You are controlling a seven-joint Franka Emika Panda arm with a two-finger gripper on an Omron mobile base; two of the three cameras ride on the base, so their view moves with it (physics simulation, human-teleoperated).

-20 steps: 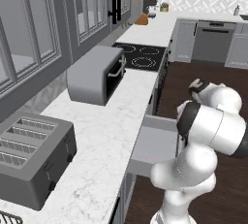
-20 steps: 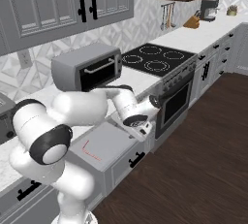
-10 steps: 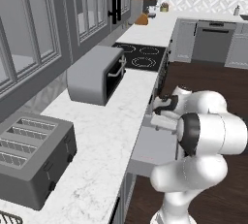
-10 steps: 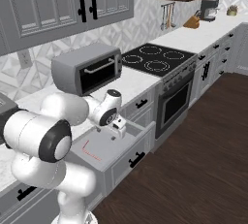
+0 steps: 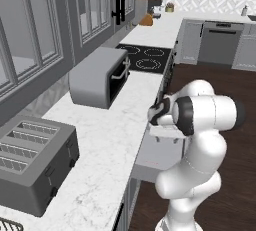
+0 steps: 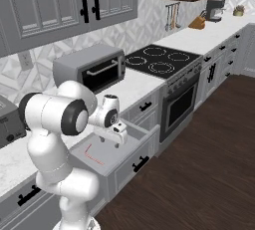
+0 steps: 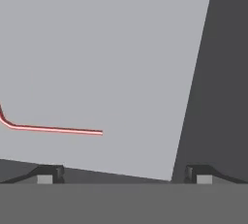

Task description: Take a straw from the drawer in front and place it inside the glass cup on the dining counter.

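The drawer [image 6: 128, 162] stands pulled out from under the marble worktop, its front panel and black handle facing the floor side. The straw [image 6: 92, 155], thin, reddish-pink and bent, lies flat on the drawer's floor toward its left end. My gripper [image 6: 118, 140] hangs open just above the drawer, to the right of the straw and pointing down into it. In the hand view the straw [image 7: 54, 129] lies at the lower left on the light-grey drawer floor [image 7: 121, 48], with my gripper [image 7: 123, 175] open and nothing between its tips. The glass cup and dining counter are out of view.
A grey toaster oven [image 6: 92, 67] sits on the worktop behind the drawer, and a toaster [image 5: 35, 162] stands nearer the base. A black cooktop [image 6: 159, 59] with its oven [image 6: 182, 107] is to the right. Dark wood floor [image 6: 209, 174] lies in front.
The hand has swung left and down, from the drawer's right end to low over its middle. The jaws have stayed open. The straw has not moved.
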